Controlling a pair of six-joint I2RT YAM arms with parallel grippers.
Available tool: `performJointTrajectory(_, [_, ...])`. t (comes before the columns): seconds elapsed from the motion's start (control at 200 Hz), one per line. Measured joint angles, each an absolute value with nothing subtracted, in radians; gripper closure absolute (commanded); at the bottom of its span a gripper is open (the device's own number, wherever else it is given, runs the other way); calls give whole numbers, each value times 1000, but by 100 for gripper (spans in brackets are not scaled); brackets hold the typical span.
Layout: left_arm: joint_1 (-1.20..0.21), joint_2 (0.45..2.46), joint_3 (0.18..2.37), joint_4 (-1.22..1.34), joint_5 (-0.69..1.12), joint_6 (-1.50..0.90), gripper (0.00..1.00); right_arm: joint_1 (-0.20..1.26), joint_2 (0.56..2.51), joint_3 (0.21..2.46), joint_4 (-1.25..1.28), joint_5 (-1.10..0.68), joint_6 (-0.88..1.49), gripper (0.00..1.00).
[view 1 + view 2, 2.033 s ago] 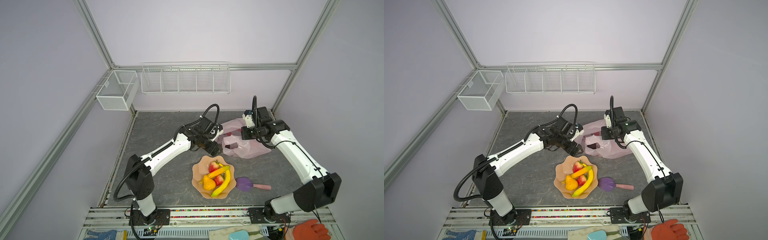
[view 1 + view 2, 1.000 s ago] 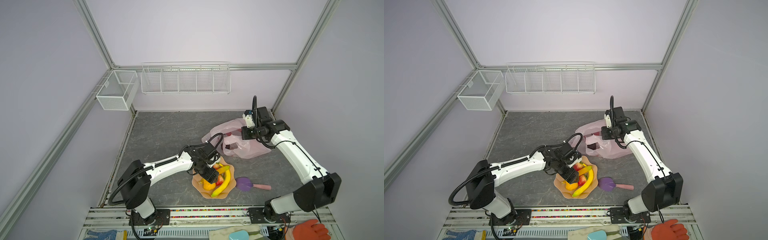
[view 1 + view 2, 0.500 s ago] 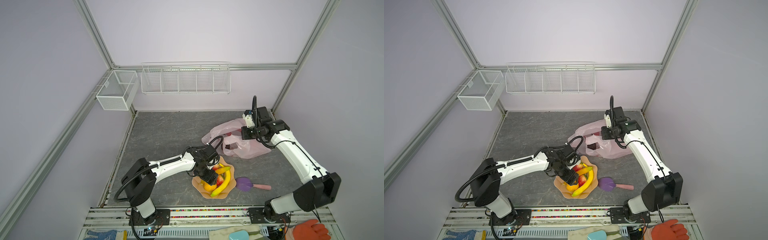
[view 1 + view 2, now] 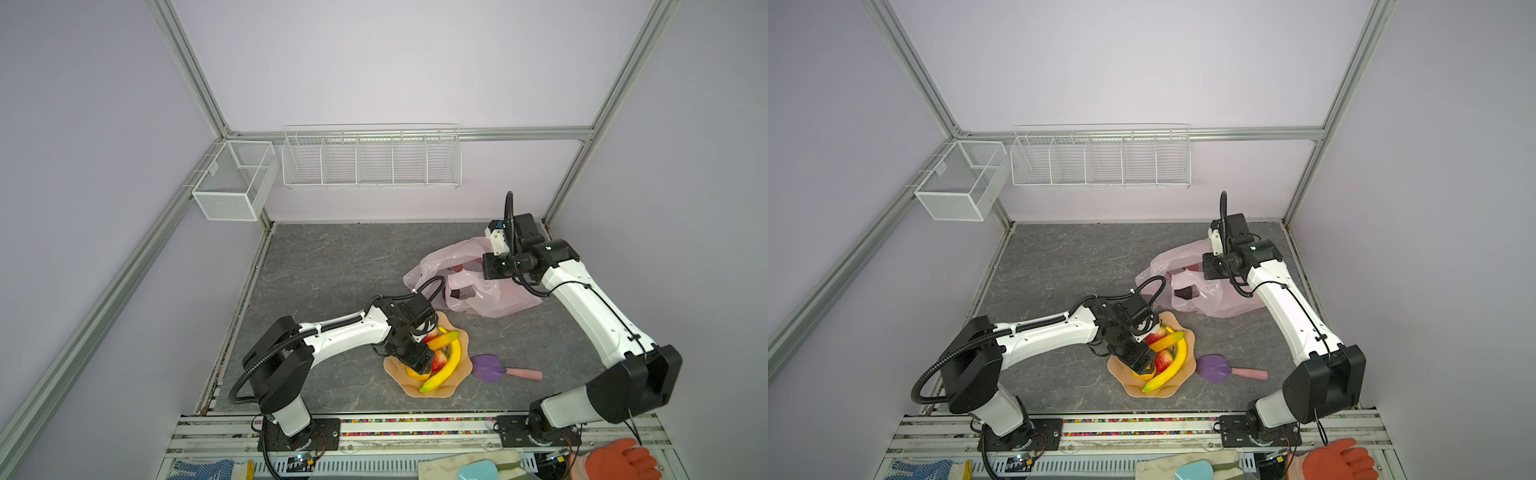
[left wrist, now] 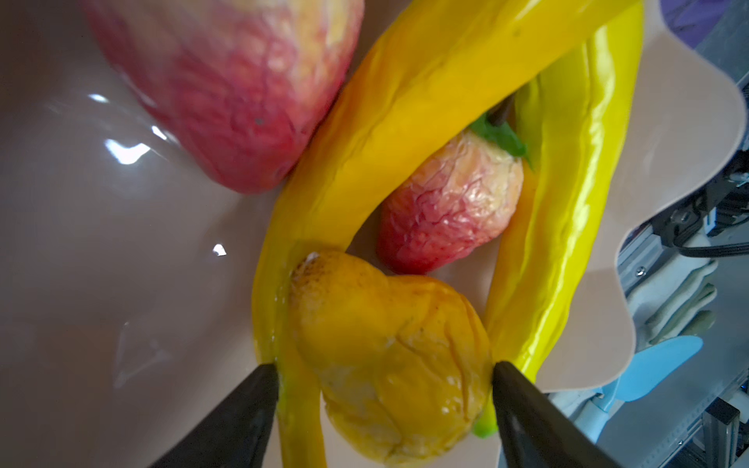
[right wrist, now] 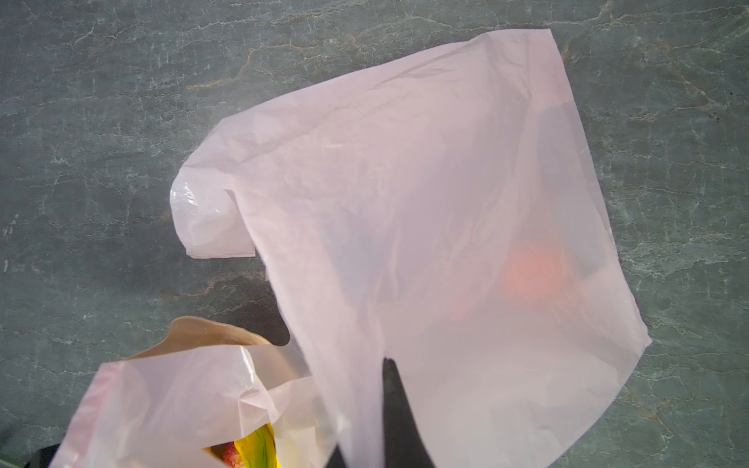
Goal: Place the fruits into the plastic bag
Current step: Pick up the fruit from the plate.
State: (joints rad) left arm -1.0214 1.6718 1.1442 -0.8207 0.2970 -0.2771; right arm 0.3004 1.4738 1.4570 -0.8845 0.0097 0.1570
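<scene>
Nearest the rail: peach bowl (image 4: 449, 386) on the tabletop (image 4: 332, 270), with the left arm over it and by far the closer arm to what it holds. Left tool (image 5: 385, 375) released, low in the bowl, fingers (image 5: 251, 413) straddling the fat end of the pear (image 5: 377, 324). The pear's long axis runs away from the tool, narrow end toward the strawberries (image 5: 446, 202), so a grip would fall across its width. Tail of one banana (image 5: 405, 101) lies between one finger and the pear; a close likely pinches both. Second banana (image 5: 567, 202) just beside the other finger. Farther back: plastic bag (image 4: 494, 299) beyond the bowl, mouth facing it. Right tool (image 6: 391, 377) clenched on the bag's upper film, holding the mouth up. Orange patch through the film: fruit or print, cannot tell
</scene>
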Motion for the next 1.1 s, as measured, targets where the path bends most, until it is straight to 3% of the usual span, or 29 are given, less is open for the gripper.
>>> performJointTrajectory(0.48, [-1031, 1692, 1146, -812, 323, -276, 27, 300, 1474, 1457, -884, 10, 157, 93])
performJointTrajectory(0.605, [-1034, 1692, 1147, -809, 327, -276, 35, 300, 1474, 1457, -884, 10, 157, 93])
performJointTrajectory(0.92, [-1034, 1692, 1187, -844, 311, -268, 66, 300, 1474, 1457, -885, 10, 157, 93])
performJointTrajectory(1.1, [-1034, 1692, 1227, -860, 297, -261, 70, 300, 1474, 1457, -884, 10, 157, 93])
